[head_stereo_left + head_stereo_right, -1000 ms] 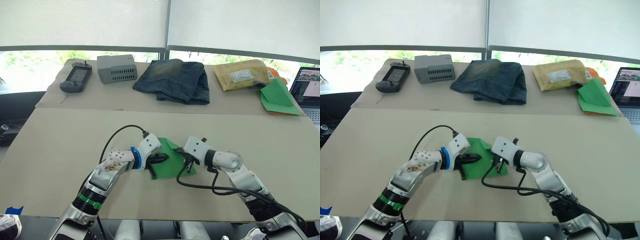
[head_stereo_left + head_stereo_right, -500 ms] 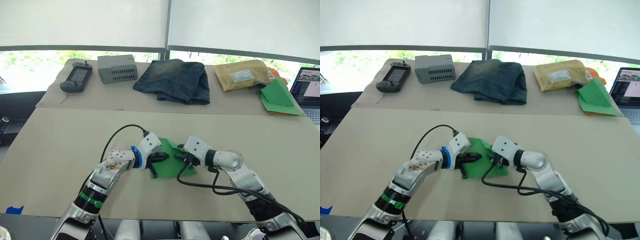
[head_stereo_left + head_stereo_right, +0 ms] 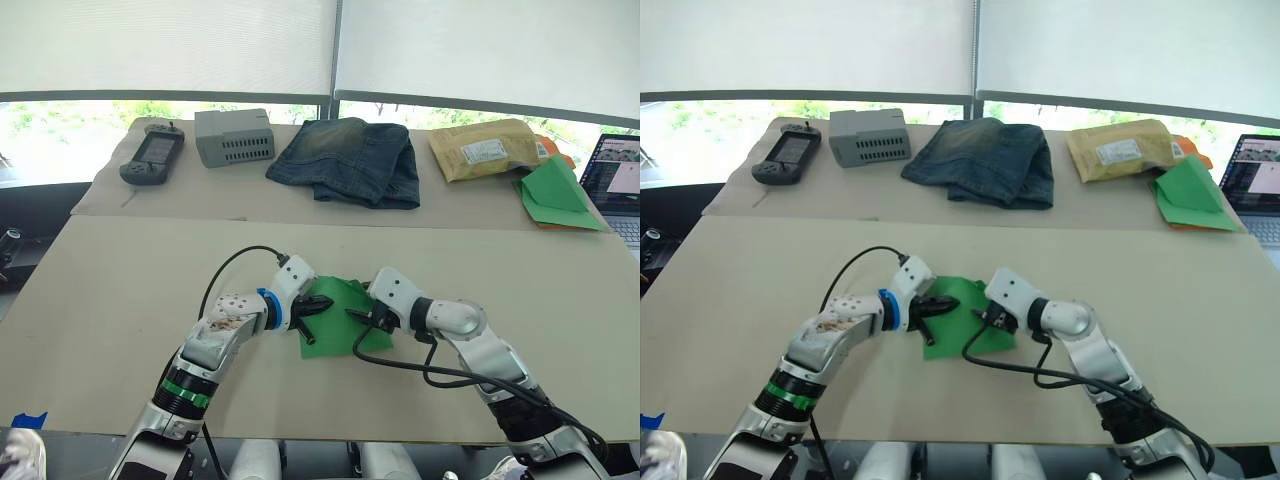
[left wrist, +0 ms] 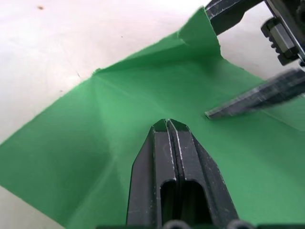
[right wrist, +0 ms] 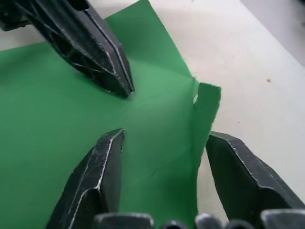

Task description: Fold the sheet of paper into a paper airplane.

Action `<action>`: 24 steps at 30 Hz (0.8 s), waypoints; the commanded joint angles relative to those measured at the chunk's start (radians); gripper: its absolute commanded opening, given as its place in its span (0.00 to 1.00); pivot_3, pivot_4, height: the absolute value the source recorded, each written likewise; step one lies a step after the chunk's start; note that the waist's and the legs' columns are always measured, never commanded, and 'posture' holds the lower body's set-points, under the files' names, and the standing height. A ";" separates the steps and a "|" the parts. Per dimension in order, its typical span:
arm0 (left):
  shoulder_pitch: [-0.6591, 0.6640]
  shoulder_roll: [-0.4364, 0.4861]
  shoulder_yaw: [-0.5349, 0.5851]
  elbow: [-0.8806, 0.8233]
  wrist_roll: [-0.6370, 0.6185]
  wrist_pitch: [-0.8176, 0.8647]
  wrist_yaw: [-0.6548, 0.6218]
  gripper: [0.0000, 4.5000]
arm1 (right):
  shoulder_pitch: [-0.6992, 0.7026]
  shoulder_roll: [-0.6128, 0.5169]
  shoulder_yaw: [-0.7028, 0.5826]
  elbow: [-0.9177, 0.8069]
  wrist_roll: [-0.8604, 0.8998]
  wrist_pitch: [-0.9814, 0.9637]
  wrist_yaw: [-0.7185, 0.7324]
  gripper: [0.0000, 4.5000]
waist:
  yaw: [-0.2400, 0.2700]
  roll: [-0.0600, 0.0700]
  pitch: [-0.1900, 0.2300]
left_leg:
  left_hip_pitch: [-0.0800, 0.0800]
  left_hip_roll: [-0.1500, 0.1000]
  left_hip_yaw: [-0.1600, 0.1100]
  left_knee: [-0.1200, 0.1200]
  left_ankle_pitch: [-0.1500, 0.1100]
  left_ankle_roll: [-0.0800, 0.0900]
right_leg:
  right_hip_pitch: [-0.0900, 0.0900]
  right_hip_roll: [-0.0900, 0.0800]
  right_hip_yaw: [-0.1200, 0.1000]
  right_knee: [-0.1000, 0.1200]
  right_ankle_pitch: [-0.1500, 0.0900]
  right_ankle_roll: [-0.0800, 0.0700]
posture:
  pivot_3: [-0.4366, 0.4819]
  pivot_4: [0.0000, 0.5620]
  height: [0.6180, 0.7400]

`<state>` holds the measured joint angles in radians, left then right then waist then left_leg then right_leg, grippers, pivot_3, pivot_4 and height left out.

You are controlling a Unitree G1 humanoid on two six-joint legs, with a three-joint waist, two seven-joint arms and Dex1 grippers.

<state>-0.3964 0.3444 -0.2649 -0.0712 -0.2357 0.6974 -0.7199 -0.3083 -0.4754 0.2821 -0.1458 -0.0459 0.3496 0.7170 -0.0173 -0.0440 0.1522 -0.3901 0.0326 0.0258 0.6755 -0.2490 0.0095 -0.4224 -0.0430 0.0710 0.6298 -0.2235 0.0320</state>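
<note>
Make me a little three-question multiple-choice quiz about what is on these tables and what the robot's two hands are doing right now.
1. Where do the folded jeans lie?
A. far table, middle
B. under the green sheet
C. on the laptop

2. What colour is the sheet of paper?
A. orange
B. bright green
C. white

3. How is the left end effector?
A. wide open
B. shut, tip on the sheet
C. holding the controller

Answers: 1 A, they lie between the grey box and the padded envelope. 2 B, plain green in every view. 3 B, its fingers meet in the left wrist view; the right end effector is open astride a raised corner.
</note>
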 commanded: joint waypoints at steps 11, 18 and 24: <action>-0.003 0.032 -0.057 0.006 0.050 -0.020 -0.001 0.00 | -0.039 -0.007 -0.084 -0.095 0.114 0.166 0.022 0.69 | 0.001 0.000 0.000 | 0.000 0.000 0.000 0.000 0.000 0.000 | 0.000 0.000 0.000 0.000 0.001 -0.002 | 0.48 0.27 1.00; -0.003 0.032 -0.057 0.008 0.055 -0.014 0.000 0.00 | -0.034 0.002 -0.082 -0.094 0.125 0.158 0.009 0.19 | 0.001 0.000 0.000 | 0.000 0.000 0.000 0.000 0.000 0.000 | 0.000 0.000 0.000 0.000 0.000 0.000 | 0.48 0.27 1.00; -0.002 0.036 -0.061 0.007 0.055 -0.008 -0.005 0.00 | -0.019 -0.016 -0.053 -0.118 0.106 0.097 0.027 0.01 | 0.001 0.000 0.000 | 0.000 0.000 0.000 0.000 0.000 0.000 | 0.000 0.000 0.000 0.000 0.000 0.000 | 0.48 0.27 1.00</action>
<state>-0.4054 0.3703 -0.3057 -0.0762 -0.1983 0.6704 -0.7243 -0.3308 -0.4841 0.2266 -0.2170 0.0590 0.4826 0.7376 -0.0167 -0.0440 0.1521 -0.3899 0.0326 0.0256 0.6754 -0.2490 0.0095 -0.4221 -0.0429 0.0708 0.6298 -0.2234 0.0318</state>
